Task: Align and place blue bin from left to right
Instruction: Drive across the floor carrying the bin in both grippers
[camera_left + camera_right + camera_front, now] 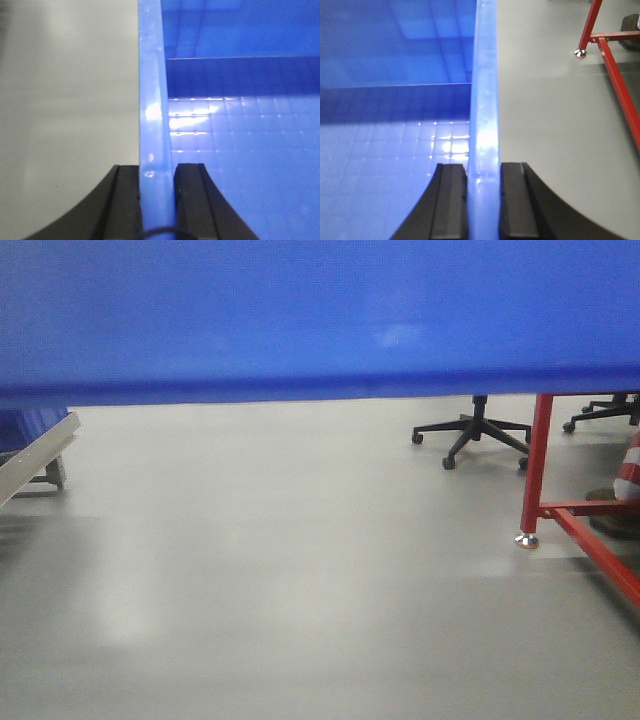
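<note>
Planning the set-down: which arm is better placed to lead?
Right, probably. The left gripper and right gripper both clamp walls of the blue bin, but the right one borders bare floor by the red frame, the likely destination.

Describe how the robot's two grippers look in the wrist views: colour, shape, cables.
Left gripper and right gripper look alike: matte black fingers, flat and rectangular at the tips, with a lengthwise groove, flaring outward in a curve toward the base. No markings show. A thin dark arc at the left view's bottom edge may be a cable.
</note>
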Motion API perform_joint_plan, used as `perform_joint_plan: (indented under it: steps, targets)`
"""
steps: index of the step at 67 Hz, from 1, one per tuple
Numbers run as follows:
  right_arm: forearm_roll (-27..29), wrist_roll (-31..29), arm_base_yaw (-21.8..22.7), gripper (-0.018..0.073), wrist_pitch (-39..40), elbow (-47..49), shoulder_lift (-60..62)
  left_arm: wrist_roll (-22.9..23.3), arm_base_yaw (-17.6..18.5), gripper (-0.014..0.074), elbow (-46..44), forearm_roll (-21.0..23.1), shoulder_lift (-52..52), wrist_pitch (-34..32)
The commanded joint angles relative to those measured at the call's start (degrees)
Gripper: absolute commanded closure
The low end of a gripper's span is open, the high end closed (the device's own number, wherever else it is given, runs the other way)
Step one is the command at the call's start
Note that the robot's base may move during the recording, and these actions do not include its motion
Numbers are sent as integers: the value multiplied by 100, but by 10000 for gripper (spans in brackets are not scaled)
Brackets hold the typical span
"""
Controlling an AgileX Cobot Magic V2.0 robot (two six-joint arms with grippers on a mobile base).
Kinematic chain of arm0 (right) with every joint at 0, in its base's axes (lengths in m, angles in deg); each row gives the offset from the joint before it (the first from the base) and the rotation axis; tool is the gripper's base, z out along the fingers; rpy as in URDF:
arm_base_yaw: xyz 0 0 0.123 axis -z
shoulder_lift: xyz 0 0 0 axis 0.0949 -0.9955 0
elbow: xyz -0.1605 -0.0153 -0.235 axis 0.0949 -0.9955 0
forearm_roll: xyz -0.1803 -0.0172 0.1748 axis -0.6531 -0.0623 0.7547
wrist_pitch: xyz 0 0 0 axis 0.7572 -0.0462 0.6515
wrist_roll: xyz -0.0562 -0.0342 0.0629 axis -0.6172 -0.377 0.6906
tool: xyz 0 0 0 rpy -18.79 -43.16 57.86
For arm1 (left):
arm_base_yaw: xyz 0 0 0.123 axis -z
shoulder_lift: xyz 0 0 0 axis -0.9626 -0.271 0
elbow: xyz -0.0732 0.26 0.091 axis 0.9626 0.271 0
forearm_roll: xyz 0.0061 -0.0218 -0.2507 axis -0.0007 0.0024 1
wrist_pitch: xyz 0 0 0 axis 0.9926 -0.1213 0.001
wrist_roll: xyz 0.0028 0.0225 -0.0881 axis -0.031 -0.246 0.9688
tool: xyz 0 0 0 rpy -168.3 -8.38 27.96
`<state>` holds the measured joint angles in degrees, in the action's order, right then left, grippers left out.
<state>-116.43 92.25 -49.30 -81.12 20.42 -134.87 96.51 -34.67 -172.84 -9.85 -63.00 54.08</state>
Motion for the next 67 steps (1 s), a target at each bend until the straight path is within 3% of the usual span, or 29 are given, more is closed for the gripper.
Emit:
perform_joint_plan:
  steps: [1, 41, 67]
  targets:
    - [-150, -50, -35, 638, 644, 65, 83, 6, 78, 707, -61, 25, 74, -544]
    - [-150, -50, -35, 638, 695, 65, 83, 6, 78, 707, -61, -9, 74, -553]
    - [-150, -50, -35, 638, 1172, 65, 83, 6, 78, 707, -61, -9, 74, -632]
